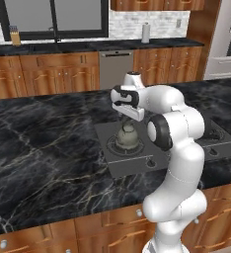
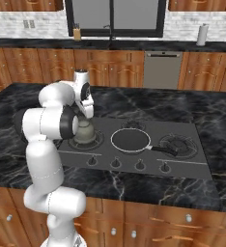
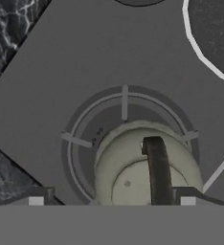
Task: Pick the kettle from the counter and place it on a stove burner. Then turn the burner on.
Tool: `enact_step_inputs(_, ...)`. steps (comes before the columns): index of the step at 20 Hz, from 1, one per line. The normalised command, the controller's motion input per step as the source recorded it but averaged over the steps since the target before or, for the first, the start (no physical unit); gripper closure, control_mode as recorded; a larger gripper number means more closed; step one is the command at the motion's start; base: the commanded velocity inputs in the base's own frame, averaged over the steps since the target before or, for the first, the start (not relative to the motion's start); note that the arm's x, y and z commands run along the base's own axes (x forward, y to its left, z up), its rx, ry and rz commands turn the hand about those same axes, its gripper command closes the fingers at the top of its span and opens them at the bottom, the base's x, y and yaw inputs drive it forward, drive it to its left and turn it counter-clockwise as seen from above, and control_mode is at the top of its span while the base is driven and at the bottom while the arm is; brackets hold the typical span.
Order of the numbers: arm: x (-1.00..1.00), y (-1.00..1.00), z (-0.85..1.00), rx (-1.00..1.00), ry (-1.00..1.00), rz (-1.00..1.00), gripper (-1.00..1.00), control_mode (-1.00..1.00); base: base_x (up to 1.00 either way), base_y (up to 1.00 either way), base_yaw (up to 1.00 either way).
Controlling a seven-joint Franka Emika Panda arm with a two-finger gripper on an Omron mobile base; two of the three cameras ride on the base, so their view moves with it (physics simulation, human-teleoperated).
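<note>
Dull grey-beige metal marks the kettle (image 1: pixel 126 137), which we see seated upright on the stove burner (image 1: pixel 113 149), its flared base well inside the ringed grate. In the hand view the kettle (image 3: pixel 138 167) fills the lower middle, its dark arched handle running up between the two finger tips, and grate spokes show free on its far and left sides.

The gripper (image 3: pixel 113 196) sits just above the kettle; its tips stand wide, one on each side of the handle, apart from it. From the base views we cannot tell the spread.

To the right, the frying pan (image 2: pixel 130 140) lies near the kettle (image 2: pixel 84 130) on the dark grey cooktop (image 2: pixel 192 169), with four knobs (image 2: pixel 116 163) along the front edge. The black marble counter (image 1: pixel 33 148) runs broad and bare to the left. We read no writing anywhere.
</note>
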Motion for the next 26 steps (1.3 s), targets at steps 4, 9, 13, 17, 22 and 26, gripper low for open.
enact_step_inputs(4, -0.01, 0.0, 0.3, 0.0, -0.07, 0.0, -1.0, -1.0, 0.0, 0.0, 0.0)
enact_step_inputs(9, -0.47, -0.1, 0.22, 0.0, -0.05, 0.0, -1.0, -1.0, 0.0, 0.0, 0.0)
enact_step_inputs(13, -0.99, -0.42, 0.0, 0.0, -0.02, 0.01, -1.0, -1.0, 0.0, 0.0, 0.0)
enact_step_inputs(17, -1.0, -0.6, 0.0, 0.0, 0.0, 0.02, -1.0, -1.0, 0.0, 0.0, 0.0)
enact_step_inputs(22, -1.0, -0.47, -0.01, 0.0, 0.0, 0.16, -1.0, -1.0, 0.0, 0.0, 0.0)
enact_step_inputs(26, -0.89, -0.23, -0.21, 0.0, 0.0, 0.34, -1.0, -1.0, 0.0, 0.0, 0.0)
